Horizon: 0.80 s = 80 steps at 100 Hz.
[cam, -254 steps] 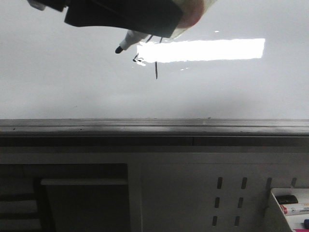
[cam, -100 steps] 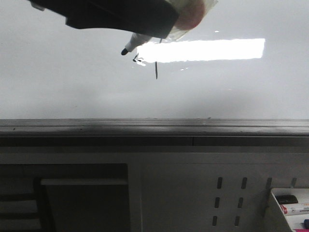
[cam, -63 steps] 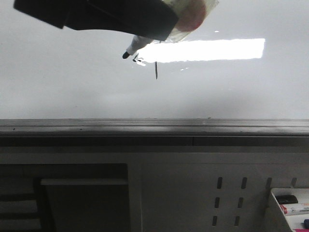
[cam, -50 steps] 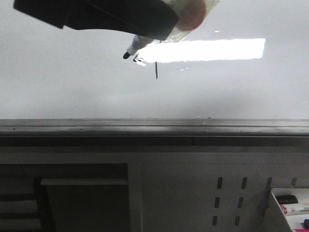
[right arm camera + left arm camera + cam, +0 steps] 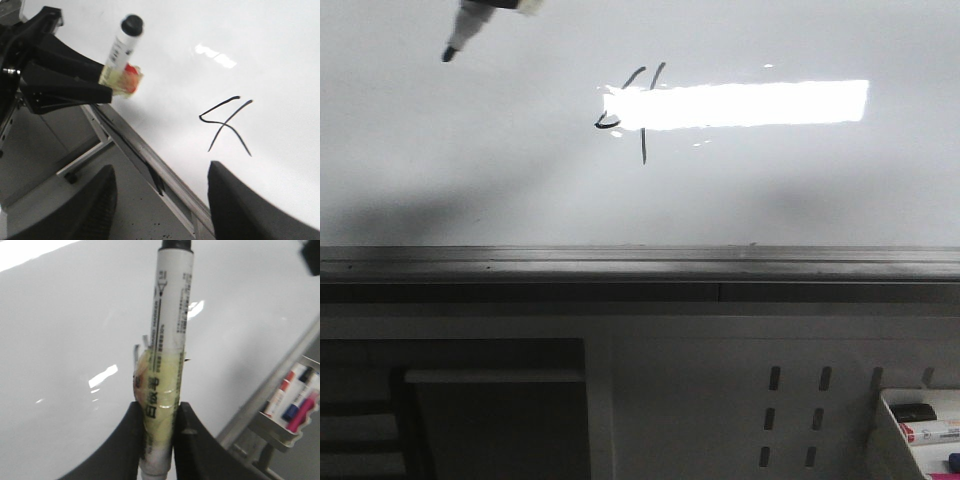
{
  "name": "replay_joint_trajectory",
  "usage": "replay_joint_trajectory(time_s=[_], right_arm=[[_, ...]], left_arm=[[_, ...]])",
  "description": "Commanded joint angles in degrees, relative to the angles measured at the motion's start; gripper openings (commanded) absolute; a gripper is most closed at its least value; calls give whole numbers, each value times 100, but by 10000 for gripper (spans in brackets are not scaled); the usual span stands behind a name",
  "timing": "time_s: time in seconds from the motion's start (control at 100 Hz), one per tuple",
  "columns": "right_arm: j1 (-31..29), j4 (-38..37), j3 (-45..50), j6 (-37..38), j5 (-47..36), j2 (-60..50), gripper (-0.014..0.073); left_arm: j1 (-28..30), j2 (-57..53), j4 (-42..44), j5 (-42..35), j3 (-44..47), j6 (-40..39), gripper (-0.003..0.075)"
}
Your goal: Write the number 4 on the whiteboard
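We see the number 4 [image 5: 638,110] drawn in black on the whiteboard [image 5: 800,190], partly washed out by a bright glare [image 5: 740,104]. Our left gripper [image 5: 159,425] clamps a taped marker [image 5: 167,340] held off the board, well apart from the figure. Our right gripper [image 5: 160,200] is spread wide and holds nothing.

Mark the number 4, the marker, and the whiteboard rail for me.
number 4 [image 5: 227,127]: right wrist view, where its strokes cross.
marker [image 5: 169,345]: left wrist view, white barrel.
whiteboard rail [image 5: 640,262]: front view, middle of grey rail.
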Motion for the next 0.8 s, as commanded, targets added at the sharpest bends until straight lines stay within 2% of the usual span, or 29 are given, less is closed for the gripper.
replay_joint_trajectory(time_s=[0.0,0.13,0.3,0.48,0.79], right_arm=[[-52,316,130,17,-578,-279,364],[-52,654,575,17,-1173,-507,364],[-52,689,828,17,-1260,-611,364],[-52,701,842,17,-1207,-611,364],[-52,701,842,17,-1207,-600,364]], left_arm=[[10,-203,-634,-647,-86,-79,-20],[10,-96,-1050,-1030,-86,-111,-20],[82,301,-930,-1654,-200,-662,-20],[350,779,-585,-1661,-473,-1268,-20],[404,1388,-585,-1497,-817,-1283,-20]])
